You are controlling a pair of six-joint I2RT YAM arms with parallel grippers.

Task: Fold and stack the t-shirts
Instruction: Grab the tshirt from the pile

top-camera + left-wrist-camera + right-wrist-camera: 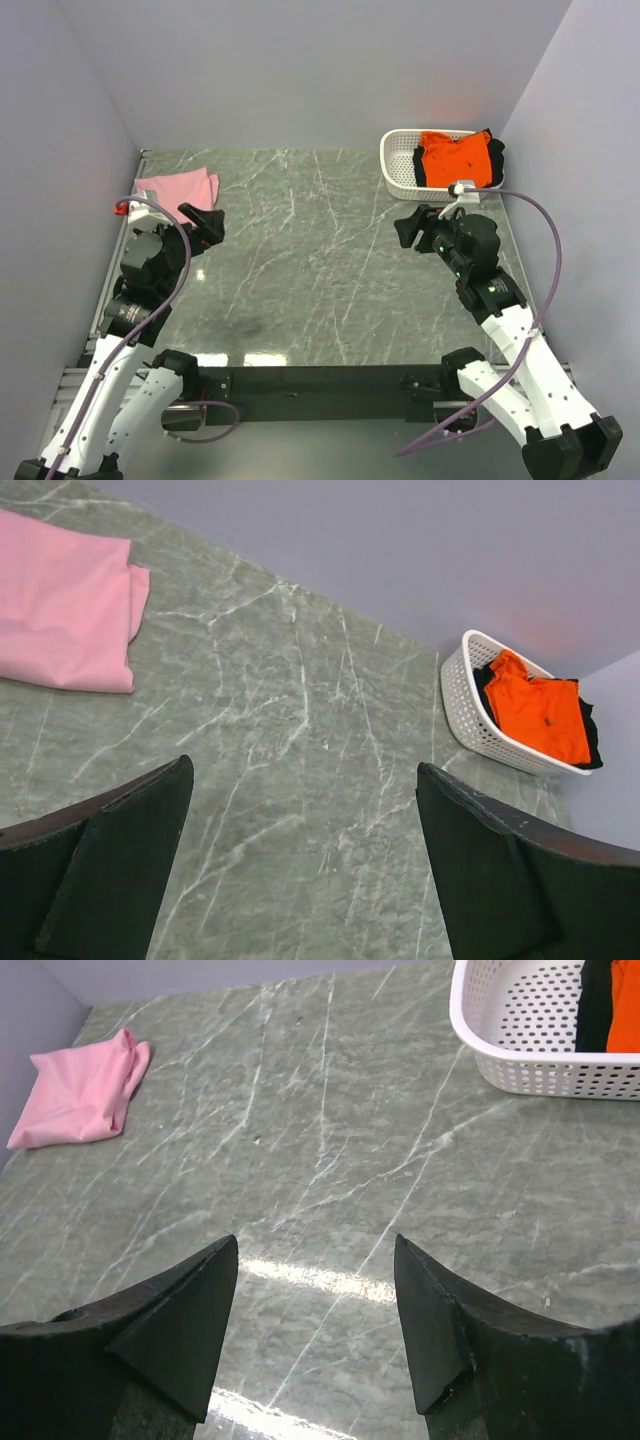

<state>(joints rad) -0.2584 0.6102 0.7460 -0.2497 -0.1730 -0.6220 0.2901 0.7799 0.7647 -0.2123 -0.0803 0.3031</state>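
A folded pale pink t-shirt (180,187) lies at the table's far left; it also shows in the left wrist view (62,605) and the right wrist view (82,1100). A bright orange t-shirt (455,155) lies crumpled on a black t-shirt (496,160) in the white basket (396,165) at the far right; both show in the left wrist view (538,713) (591,742). My left gripper (207,222) is open and empty, just in front of the pink shirt. My right gripper (415,228) is open and empty, in front of the basket.
The basket (540,1070) stands against the right wall. Grey walls close the table on three sides. A small red part (119,208) sits at the left edge. The marble tabletop (310,260) lies between the arms.
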